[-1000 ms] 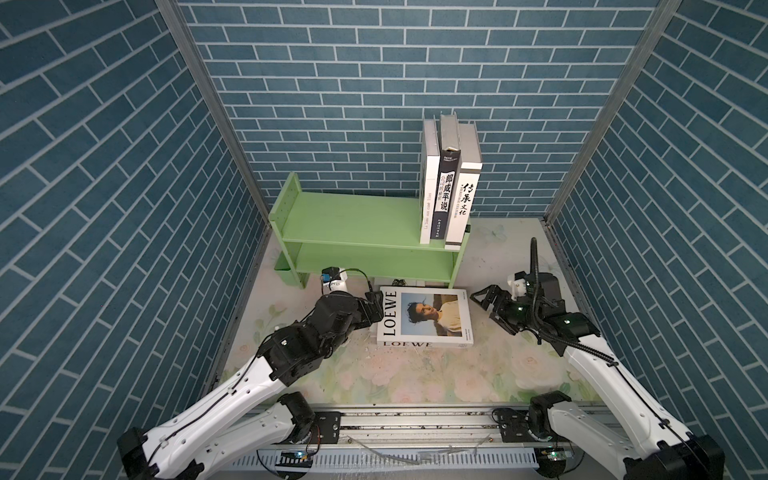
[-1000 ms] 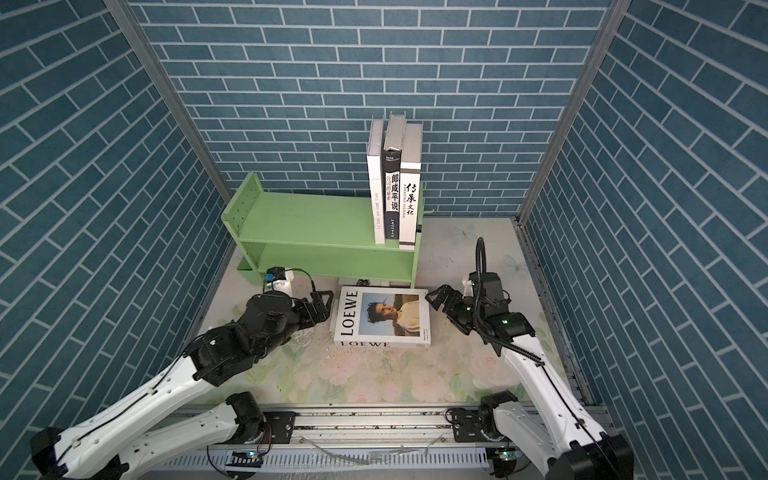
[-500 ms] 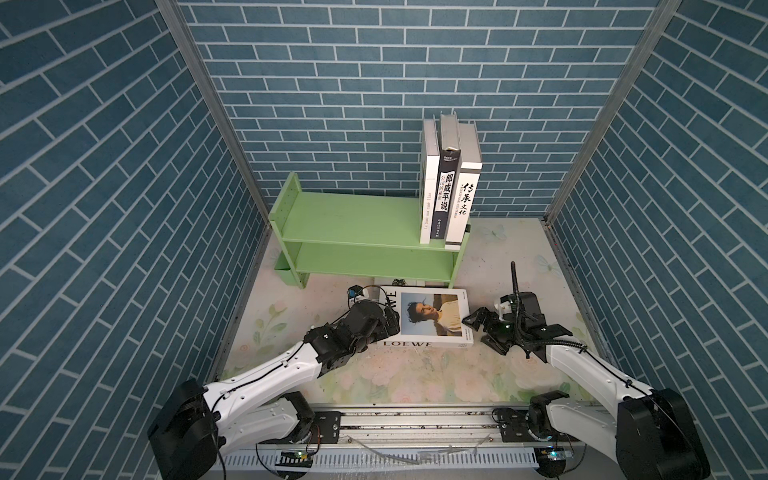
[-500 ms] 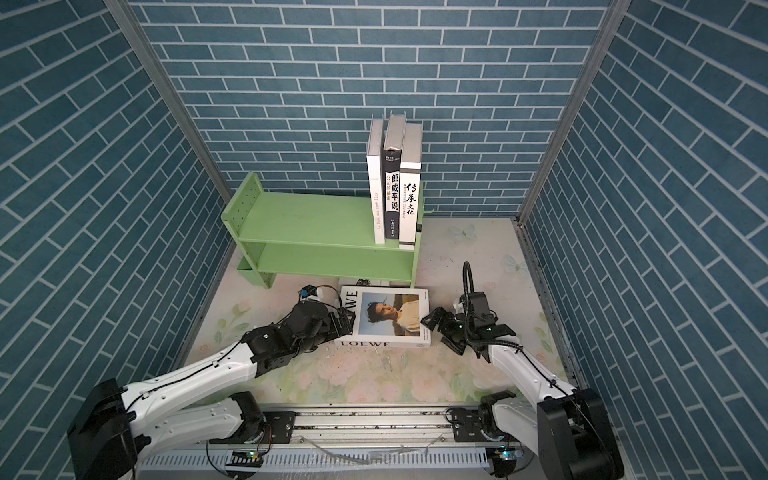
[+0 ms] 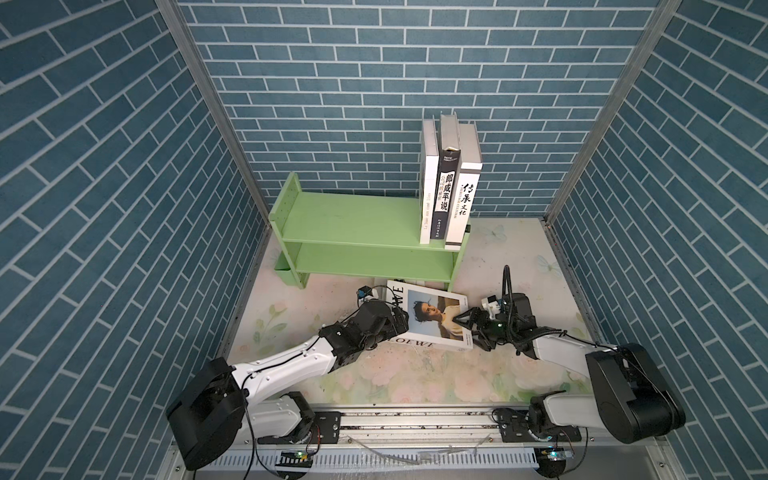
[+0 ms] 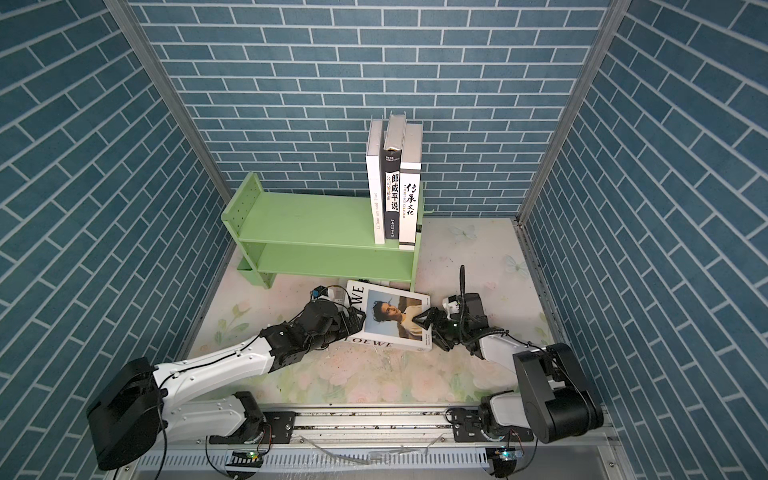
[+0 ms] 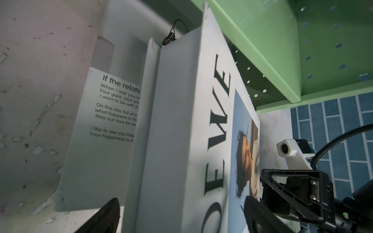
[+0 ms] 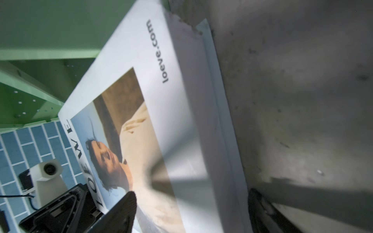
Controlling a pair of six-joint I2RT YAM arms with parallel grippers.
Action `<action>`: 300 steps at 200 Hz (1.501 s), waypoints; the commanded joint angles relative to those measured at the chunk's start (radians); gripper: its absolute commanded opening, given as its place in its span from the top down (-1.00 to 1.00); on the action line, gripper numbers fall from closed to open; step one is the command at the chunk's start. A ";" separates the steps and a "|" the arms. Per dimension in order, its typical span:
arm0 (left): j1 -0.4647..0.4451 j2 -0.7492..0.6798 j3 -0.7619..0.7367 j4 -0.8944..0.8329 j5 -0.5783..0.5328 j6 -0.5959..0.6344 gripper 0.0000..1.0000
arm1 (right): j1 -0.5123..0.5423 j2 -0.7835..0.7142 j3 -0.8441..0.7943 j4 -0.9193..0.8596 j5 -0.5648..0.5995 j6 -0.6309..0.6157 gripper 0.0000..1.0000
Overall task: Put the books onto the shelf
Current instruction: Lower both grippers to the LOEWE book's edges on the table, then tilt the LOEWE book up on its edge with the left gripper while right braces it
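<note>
A white LOEWE book [image 5: 432, 320] [image 6: 390, 316] with a portrait on its cover lies askew on the floral table, in front of the green shelf [image 5: 353, 220] [image 6: 311, 220]. Three books [image 5: 449, 195] [image 6: 392, 195] stand upright at the right end of the shelf's top board. My left gripper [image 5: 401, 324] [image 7: 181, 211] is open, its jaws straddling the book's [image 7: 181, 131] left edge. At the right edge my right gripper [image 5: 463, 328] [image 8: 191, 203] is open too. One finger lies over the cover [image 8: 171, 100] and the other beneath the edge, by the table.
A printed sheet [image 7: 107, 125] lies on the table, partly under the book. The shelf's lower board [image 7: 272, 50] overhangs the book's far corner. Blue brick walls [image 5: 104, 208] close in the left, back and right. A metal rail [image 5: 415, 419] runs along the front.
Both arms have dropped low and moved inward to the book's two side edges. The book has turned slightly, its far corner now nearer the shelf.
</note>
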 commanded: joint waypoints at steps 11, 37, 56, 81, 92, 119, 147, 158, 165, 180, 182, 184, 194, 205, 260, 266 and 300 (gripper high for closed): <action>-0.004 -0.017 0.009 0.022 0.002 -0.015 -0.94 | -0.001 -0.029 -0.062 0.287 -0.110 0.209 -0.65; -0.004 -0.044 0.010 0.015 -0.001 -0.013 -0.93 | 0.000 -0.134 -0.086 0.378 -0.123 0.324 -0.61; -0.004 -0.068 0.010 0.036 0.009 -0.017 -0.86 | -0.001 -0.244 -0.084 0.325 -0.117 0.348 -0.57; -0.004 -0.108 0.021 0.068 0.031 -0.014 -0.80 | 0.001 -0.372 -0.058 0.092 -0.099 0.266 -0.57; -0.004 -0.130 0.027 0.081 0.042 -0.014 -0.78 | 0.001 -0.401 -0.050 -0.004 -0.089 0.222 -0.56; -0.004 -0.180 0.039 0.087 0.047 -0.021 -0.65 | 0.002 -0.419 -0.073 -0.016 -0.082 0.225 -0.52; -0.004 -0.233 0.038 0.099 0.054 -0.067 -0.44 | 0.003 -0.434 -0.074 -0.028 -0.079 0.221 -0.51; -0.005 -0.260 0.040 0.084 0.053 -0.072 -0.33 | 0.003 -0.434 -0.072 -0.032 -0.079 0.216 -0.51; -0.005 -0.282 0.044 0.071 0.048 -0.074 -0.26 | 0.003 -0.430 -0.070 -0.032 -0.079 0.215 -0.51; -0.006 -0.330 0.064 0.024 0.029 -0.068 -0.18 | 0.005 -0.418 -0.064 -0.026 -0.081 0.214 -0.51; -0.006 -0.335 0.069 0.016 0.025 -0.067 -0.18 | 0.005 -0.416 -0.064 -0.024 -0.082 0.214 -0.51; -0.006 -0.341 0.073 0.003 0.023 -0.065 -0.17 | 0.004 -0.414 -0.063 -0.023 -0.083 0.213 -0.51; -0.006 -0.364 0.094 -0.045 0.004 -0.059 -0.12 | 0.005 -0.404 -0.059 -0.014 -0.087 0.214 -0.51; -0.006 -0.382 0.114 -0.094 -0.011 -0.056 -0.01 | 0.004 -0.395 -0.053 -0.007 -0.093 0.213 -0.51; -0.006 -0.332 0.138 -0.151 -0.010 -0.084 0.13 | 0.007 -0.355 -0.034 0.007 -0.111 0.203 -0.53; -0.007 -0.314 0.143 -0.152 -0.003 -0.087 0.13 | 0.009 -0.348 -0.035 0.011 -0.111 0.202 -0.53; -0.034 -0.234 0.150 -0.104 -0.007 -0.101 -0.25 | 0.021 -0.341 -0.042 0.012 -0.105 0.199 -0.52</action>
